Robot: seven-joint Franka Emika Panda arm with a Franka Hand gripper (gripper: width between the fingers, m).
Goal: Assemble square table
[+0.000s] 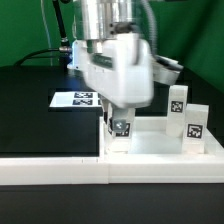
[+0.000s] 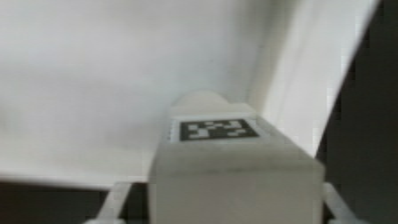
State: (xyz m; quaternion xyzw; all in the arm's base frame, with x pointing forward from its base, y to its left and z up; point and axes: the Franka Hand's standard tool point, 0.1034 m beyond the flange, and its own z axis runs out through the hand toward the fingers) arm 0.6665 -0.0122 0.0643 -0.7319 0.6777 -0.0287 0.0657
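White tagged leg (image 1: 122,131) upright on square tabletop (image 1: 160,150), 2 more legs (image 1: 186,112) nearby

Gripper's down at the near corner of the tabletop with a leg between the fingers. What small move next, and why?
Probably a short turn, then a release. The gripper appears closed on a tagged leg standing at the tabletop's corner, close to the barrier wall. Turning it should screw the leg into the tabletop. Two more legs stand nearby.

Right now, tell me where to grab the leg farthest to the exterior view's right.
Take the rightmost leg by its upper half, probably from straight above: it stands upright with its top free. Set the fingers on faces not turned toward the neighbouring leg close beside it.
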